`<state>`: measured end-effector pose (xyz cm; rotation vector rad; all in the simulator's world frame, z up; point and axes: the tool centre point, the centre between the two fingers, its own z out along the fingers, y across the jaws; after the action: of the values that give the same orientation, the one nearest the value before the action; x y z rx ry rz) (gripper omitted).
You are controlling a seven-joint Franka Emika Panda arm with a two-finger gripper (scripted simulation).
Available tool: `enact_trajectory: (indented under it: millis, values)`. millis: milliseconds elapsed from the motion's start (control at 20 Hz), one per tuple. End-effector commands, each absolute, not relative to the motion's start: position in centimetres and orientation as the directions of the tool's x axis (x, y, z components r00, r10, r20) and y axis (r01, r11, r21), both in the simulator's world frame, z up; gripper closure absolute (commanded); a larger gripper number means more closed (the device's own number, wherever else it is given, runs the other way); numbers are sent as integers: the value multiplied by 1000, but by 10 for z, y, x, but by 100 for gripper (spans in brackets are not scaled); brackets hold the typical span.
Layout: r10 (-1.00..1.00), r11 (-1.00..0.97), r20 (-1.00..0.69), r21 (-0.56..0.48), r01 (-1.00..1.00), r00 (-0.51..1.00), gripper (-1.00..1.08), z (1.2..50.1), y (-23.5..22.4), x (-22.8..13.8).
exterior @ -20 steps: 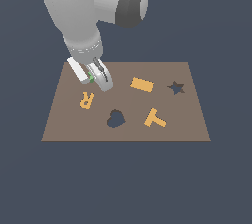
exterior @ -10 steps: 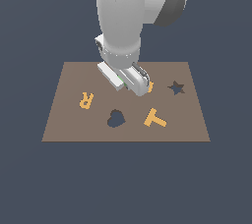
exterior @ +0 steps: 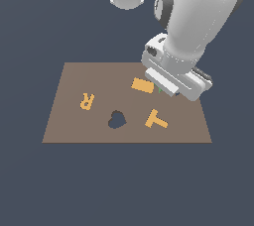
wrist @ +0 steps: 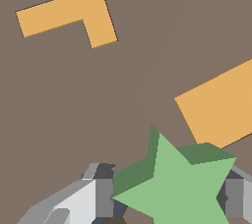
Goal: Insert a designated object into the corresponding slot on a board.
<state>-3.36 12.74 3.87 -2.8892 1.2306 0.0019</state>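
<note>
since 0.5 s ago the arm has swung twd the exterior view's right, off the rectangle [exterior: 142, 85]. gripper [wrist: 167, 199] fingers pinch the green star [wrist: 179, 183] flat for carrying, just above the board [exterior: 74, 79], beside the rectangle; t [wrist: 74, 9] beyond. star slot hidden behind the arm.

Arm's hand [exterior: 171, 87] low over board [exterior: 74, 79], beside orange rectangle [exterior: 142, 85]; green sliver [exterior: 159, 90] under it; star slot hidden.
</note>
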Motion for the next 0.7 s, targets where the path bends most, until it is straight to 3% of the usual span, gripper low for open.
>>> enact_trajectory:
  millis: [0, 300, 650]
  values:
    - [-711, -703, -1, 0, -711, 703, 108, 40, 151, -31]
    - [-695, -719, -1, 0, -695, 719, 108, 41, 182, -27]
    - [-693, -721, -1, 0, -693, 721, 108, 37, 184, -27]
